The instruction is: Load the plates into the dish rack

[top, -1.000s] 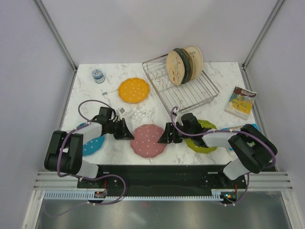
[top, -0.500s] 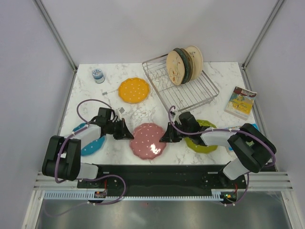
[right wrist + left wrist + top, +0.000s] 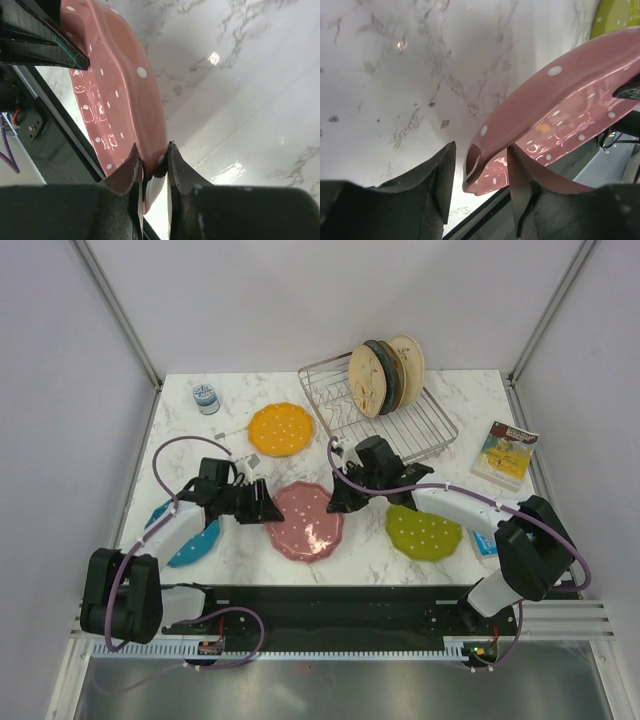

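Note:
The pink plate (image 3: 305, 522) is off the table and tilted, between my two grippers. On its right rim my right gripper (image 3: 338, 502) is shut; the right wrist view shows both jaws (image 3: 152, 150) pressed on the pink rim (image 3: 120, 100). My left gripper (image 3: 268, 508) is open: its jaws (image 3: 481, 150) straddle the plate's left rim (image 3: 560, 100) with a gap on each side. The orange plate (image 3: 280, 428) lies at the back left. The lime green plate (image 3: 424, 532) lies front right. My left arm partly hides the blue plate (image 3: 190, 537). The dish rack (image 3: 400, 435) stands at the back.
Four plates (image 3: 385, 375), beige, dark green, brown and cream, stand upright in the rack's far end. A small jar (image 3: 206, 398) is at the back left. A book (image 3: 505, 452) lies at the right edge, and a blue one (image 3: 483, 543) peeks out beside my right arm.
My right gripper shut on the pink plate's right rim and raised it toward the rack, uncovering the green plate. My left gripper opened off the left rim.

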Motion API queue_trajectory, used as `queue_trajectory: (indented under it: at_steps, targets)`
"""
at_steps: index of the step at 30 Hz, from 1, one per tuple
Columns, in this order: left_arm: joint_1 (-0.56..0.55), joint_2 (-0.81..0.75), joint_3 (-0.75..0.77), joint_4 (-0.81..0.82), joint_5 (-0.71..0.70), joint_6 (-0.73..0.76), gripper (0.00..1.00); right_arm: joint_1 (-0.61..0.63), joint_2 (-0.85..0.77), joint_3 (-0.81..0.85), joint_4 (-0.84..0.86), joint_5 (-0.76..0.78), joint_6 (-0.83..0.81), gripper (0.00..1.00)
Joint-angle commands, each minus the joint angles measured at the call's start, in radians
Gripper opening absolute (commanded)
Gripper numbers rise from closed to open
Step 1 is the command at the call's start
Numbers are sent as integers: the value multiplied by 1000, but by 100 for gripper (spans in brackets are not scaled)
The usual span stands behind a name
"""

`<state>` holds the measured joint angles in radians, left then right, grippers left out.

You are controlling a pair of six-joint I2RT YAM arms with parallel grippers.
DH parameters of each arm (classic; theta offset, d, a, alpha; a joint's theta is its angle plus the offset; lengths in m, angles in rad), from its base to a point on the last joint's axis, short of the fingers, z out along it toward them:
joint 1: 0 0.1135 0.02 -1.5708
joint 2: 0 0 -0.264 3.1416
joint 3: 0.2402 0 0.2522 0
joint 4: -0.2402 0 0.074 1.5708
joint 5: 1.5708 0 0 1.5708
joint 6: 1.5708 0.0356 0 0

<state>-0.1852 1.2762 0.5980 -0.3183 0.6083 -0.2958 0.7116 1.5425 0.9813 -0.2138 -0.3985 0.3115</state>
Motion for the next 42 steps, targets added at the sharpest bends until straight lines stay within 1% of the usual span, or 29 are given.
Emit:
queue_trajectory:
  at_steps: [1,4,6,7,8,11,13,14,16,17,20,21,22,23,24,25,26,29,30,32,35,42]
  targets:
    - [33,-73,85,12,-31,89,55,26,-38,157,-2,-234,-107,0]
    - [75,-118,126,-27,-13,122,60,-3,-27,201,-28,-215,-120,0]
    - [89,-185,164,-41,-16,153,68,-29,-22,258,-50,-200,-121,0]
    - [89,-210,175,-48,-24,171,71,-61,-13,285,-61,-198,-127,0]
    - [89,-236,195,-60,-31,205,79,-76,-4,319,-71,-191,-132,0]
    - [89,-317,224,-97,-77,256,87,-136,48,521,-131,-171,-175,0]
    - [89,-342,236,-117,-122,268,88,-170,90,600,-162,-143,-207,0]
    - [89,-347,238,-122,-133,268,88,-179,103,670,-168,-126,-219,0]
    - [89,-348,238,-123,-137,274,88,-207,134,732,-165,-48,-230,0]
    - [89,-344,241,-122,-139,274,87,-215,145,793,-159,-16,-230,0]
    - [89,-319,256,-114,-147,273,87,-232,186,893,-115,154,-236,0]
    - [89,-316,258,-108,-150,271,87,-232,203,910,-73,211,-248,0]
    - [89,-314,261,-104,-148,267,87,-232,212,927,-52,331,-255,0]
    - [89,-313,260,-91,-147,262,87,-232,223,962,-32,377,-262,0]
    - [89,-310,258,-82,-139,259,87,-232,244,976,5,441,-268,0]
    - [89,-308,258,-68,-134,248,87,-232,254,987,28,542,-264,0]
    - [89,-302,255,-59,-136,242,86,-232,258,987,86,584,-265,0]
    - [89,-294,238,-24,-134,224,86,-235,269,947,186,680,-298,0]
    - [89,-290,232,-13,-133,219,86,-232,269,933,255,700,-302,0]
    - [89,-281,230,1,-127,207,86,-232,283,941,283,737,-333,0]
    - [89,-264,233,16,-119,201,86,-228,346,991,268,838,-357,0]
    - [89,-221,233,62,-87,169,86,-227,401,990,304,932,-417,0]
